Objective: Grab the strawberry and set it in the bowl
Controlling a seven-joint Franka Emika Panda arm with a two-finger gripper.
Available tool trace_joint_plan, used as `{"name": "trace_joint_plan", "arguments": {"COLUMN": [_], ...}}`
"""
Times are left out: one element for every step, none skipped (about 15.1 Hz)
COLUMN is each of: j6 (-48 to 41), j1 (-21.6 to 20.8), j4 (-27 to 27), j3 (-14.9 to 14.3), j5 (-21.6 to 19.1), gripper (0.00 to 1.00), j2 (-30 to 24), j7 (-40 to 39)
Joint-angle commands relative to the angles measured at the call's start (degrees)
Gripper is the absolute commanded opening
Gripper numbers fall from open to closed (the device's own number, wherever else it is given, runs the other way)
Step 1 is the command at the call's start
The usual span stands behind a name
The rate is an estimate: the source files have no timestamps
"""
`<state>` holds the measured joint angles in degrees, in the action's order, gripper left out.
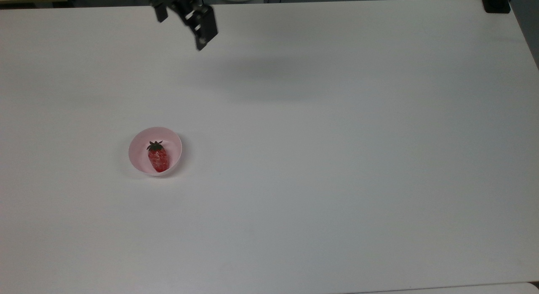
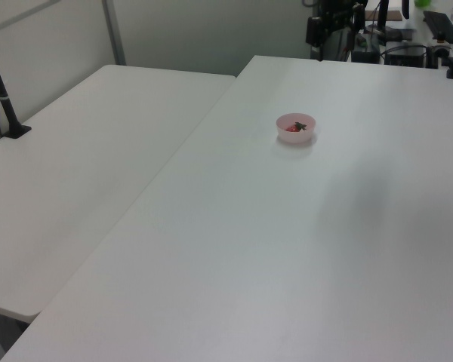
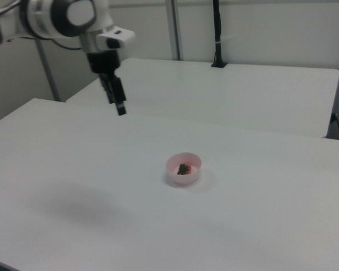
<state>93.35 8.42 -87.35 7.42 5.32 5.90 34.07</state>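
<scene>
End effector: black two-finger end effector (image 1: 185, 22) at the upper left of the top view, raised above the bench near its far edge, well apart from the bowl; in the right view (image 3: 117, 100) it hangs at the upper left of the frame under the white arm; at the top edge of the left view (image 2: 334, 30), right of centre.
End effector state: holding nothing; its fingers stand apart.
Strawberry: small glossy red elongated strawberry with a dark green leafy cap (image 1: 158, 157) lying inside the bowl, cap toward the top of the top view, red tip toward the bottom; seen as a red and green spot in the left view (image 2: 295, 127) and in the right view (image 3: 184, 168).
Bowl: small round pale pink plastic-looking bowl (image 1: 137, 153) standing upright on the bench, left of centre in the top view; upper middle of the left view (image 2: 284, 122); centre of the right view (image 3: 175, 175).
Bench: wide white bench (image 1: 337, 159) carrying the bowl.
</scene>
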Motion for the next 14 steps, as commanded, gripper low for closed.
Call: {"name": "trace_joint_plan", "arguments": {"j6": [2.96, 5.07, 7.00, 7.11, 7.11, 6.67, 6.15, 5.62, 5.35, 4.74, 3.43, 1.24, -0.43, -0.88], "j1": [-8.04, -10.33, -11.48, -11.24, -10.88, -10.88, -10.97, -10.88, -10.88, -10.79, -10.71, -10.36, -10.01, -9.92], "j4": [-10.54, -12.83, -14.33, -14.00, -13.91, -13.30, -12.68, -12.41, -11.63, -11.27, -10.31, -9.00, -7.24, -6.62], "j3": [-5.90, -7.92, -9.51, -10.05, -11.27, -13.46, -14.96, -15.06, -15.06, -14.72, -14.28, -13.58, -12.79, -12.61], "j5": [-1.80, -2.06, -2.85, -4.42, -7.05, -10.12, -12.24, -12.52, -12.09, -10.87, -9.12, -7.45, -6.56, -6.29], "gripper": [1.00, 1.00, 1.00, 1.00, 1.00, 1.00, 1.00, 1.00, 1.00, 1.00, 1.00, 1.00, 1.00, 1.00], "j2": [-8.26, -9.66, -10.81, -10.65, -10.73, -10.73, -10.82, -10.73, -10.38, -10.12, -9.77, -9.16, -8.11, -7.75], "j7": [-9.44, -12.33, -18.45, -23.82, -30.14, -37.34, -42.98, -44.69, -44.62, -44.53, -44.18, -43.74, -43.39, -42.87]}}
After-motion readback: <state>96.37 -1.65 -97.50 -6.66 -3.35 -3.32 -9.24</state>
